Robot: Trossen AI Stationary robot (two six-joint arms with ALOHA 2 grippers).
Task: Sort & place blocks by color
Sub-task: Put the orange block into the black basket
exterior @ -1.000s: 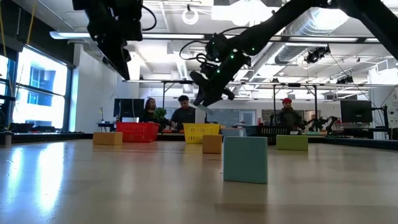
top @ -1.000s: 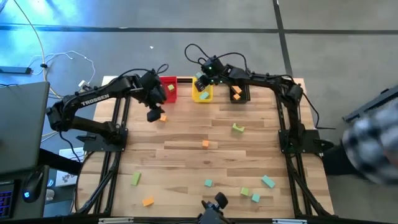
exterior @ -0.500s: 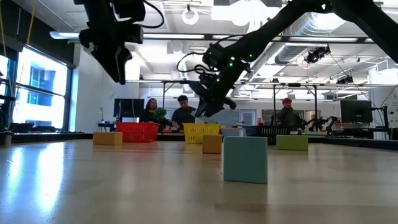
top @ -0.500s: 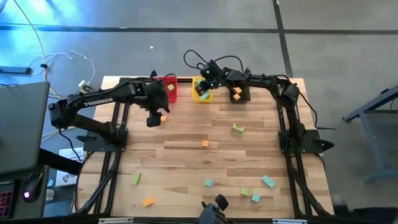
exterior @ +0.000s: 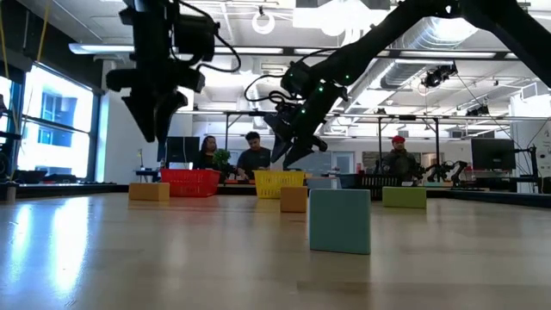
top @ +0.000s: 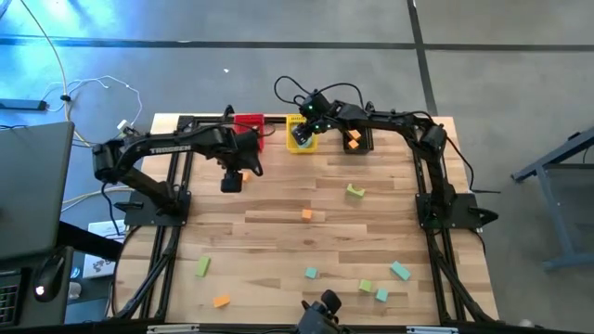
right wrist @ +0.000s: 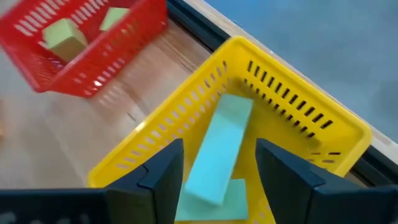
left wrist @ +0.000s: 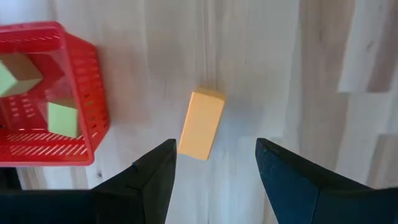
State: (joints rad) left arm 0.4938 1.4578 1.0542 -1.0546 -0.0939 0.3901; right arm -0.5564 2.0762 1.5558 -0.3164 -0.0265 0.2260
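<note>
Blocks (top: 307,214) mostly lie loose on the desk (top: 278,241); few sit in bins (top: 303,136). Left pincer (left wrist: 214,165), wide, hovers over an orange bar (left wrist: 201,124). Right pincer (right wrist: 217,168), wide, is above a teal bar (right wrist: 219,149) in the yellow bin.

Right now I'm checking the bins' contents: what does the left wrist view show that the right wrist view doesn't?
Only the left wrist view shows the orange bar lying on the table, ahead of the open left gripper. Only the right wrist view shows the yellow bin holding teal blocks, with the open right gripper above it. Both show the red bin with two light green blocks inside.
</note>
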